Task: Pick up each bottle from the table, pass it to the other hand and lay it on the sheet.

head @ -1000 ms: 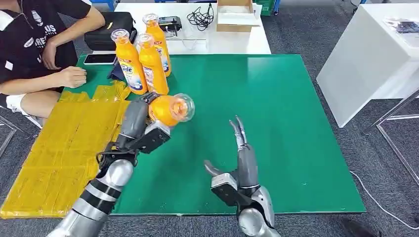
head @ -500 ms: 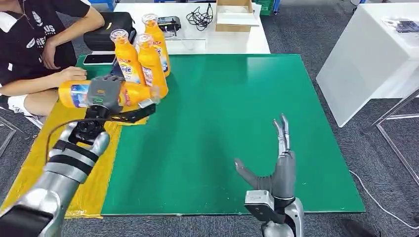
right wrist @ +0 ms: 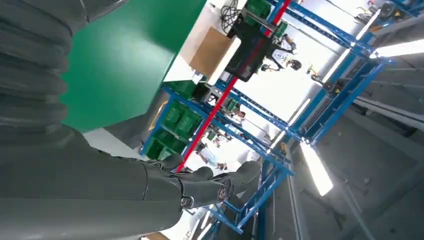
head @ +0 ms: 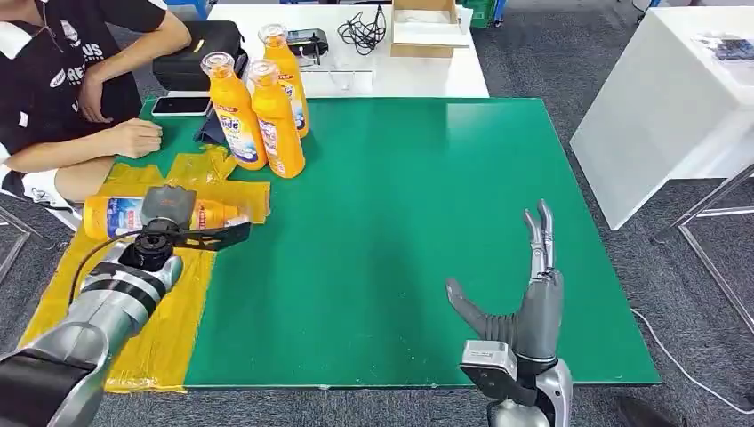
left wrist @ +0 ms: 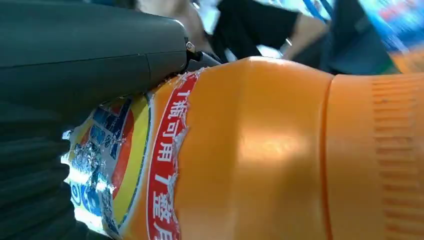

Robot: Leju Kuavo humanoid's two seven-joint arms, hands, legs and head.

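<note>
Bottle [head: 114,215] lies sideways in left hand [head: 169,211] over sheet [head: 169,311].

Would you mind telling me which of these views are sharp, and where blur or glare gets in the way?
Head view: evenly lit and sharp; the bottle in the left hand reads clearly. Left wrist view: the label is sharp, a soft highlight sits on the orange body, the background is blurred. Right wrist view: the right hand looms dark against blown-out ceiling lights.

Person [head: 62,80] seated at green table's [head: 427,222] far-left corner; phone [head: 180,106] and black bag [head: 191,53] beside; cardboard box [head: 429,25], cables [head: 360,31] beyond far edge.
</note>
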